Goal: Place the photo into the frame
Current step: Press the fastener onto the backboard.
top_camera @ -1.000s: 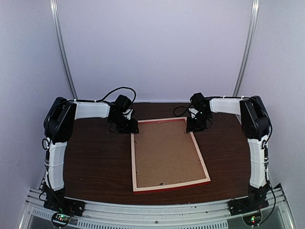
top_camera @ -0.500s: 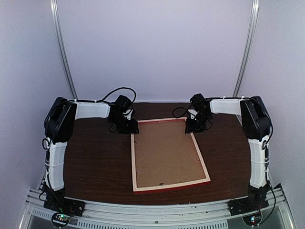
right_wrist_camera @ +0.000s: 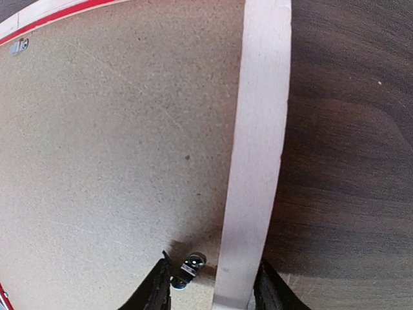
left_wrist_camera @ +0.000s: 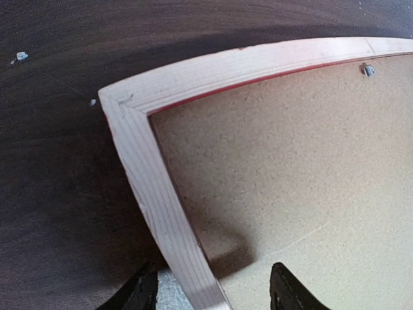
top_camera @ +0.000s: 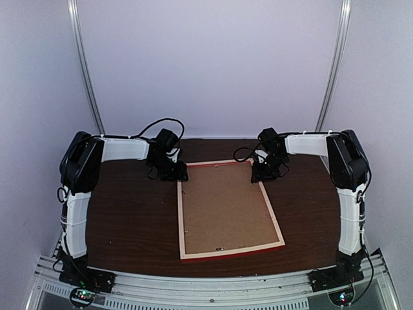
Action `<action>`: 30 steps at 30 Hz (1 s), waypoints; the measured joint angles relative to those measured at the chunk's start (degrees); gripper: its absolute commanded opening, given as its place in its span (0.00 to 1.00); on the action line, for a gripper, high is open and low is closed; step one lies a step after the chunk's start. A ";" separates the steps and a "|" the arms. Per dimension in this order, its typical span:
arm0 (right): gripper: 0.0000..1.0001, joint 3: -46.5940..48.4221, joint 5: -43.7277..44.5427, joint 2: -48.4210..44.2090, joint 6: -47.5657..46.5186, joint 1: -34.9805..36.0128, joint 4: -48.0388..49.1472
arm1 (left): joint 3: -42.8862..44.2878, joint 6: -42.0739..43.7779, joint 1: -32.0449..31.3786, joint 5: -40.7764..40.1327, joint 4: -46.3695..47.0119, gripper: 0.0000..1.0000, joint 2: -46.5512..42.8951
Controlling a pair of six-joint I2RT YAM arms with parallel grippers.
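The frame [top_camera: 181, 219] lies face down on the dark table, pale wood up, with a red edge showing at the near end. A brown backing board [top_camera: 226, 206] fills it. The photo is hidden. My left gripper [top_camera: 175, 173] is at the frame's far left corner. In the left wrist view it [left_wrist_camera: 213, 294] is open and straddles the left strip [left_wrist_camera: 155, 187] without touching it. My right gripper [top_camera: 263, 173] is at the far right corner. In the right wrist view it [right_wrist_camera: 213, 290] is open around the right strip [right_wrist_camera: 258, 129] and a small metal clip [right_wrist_camera: 188, 271].
Small metal clips [left_wrist_camera: 367, 69] [right_wrist_camera: 19, 46] sit along the frame's inner edge on the backing board [right_wrist_camera: 116, 142]. Dark wooden table [top_camera: 129, 219] shows on both sides of the frame. White walls with metal rails [top_camera: 87, 71] enclose the back.
The right wrist has shifted slightly at the far right corner and its jaws have narrowed a touch. The left arm and the frame have stayed still.
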 measured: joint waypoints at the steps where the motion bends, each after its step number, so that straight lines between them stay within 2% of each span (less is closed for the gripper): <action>1: 0.39 0.02 0.02 -0.02 -0.07 0.00 -0.15 | 0.00 0.00 0.00 0.02 0.00 0.59 0.00; 19: 0.29 0.02 -1.77 -0.17 -0.96 -1.27 -0.87 | 0.00 0.00 0.00 0.02 0.00 0.58 0.02; 30: 0.31 0.00 -4.57 -0.09 -2.01 -2.19 -0.87 | -0.76 -0.44 -0.50 0.00 0.02 0.57 0.02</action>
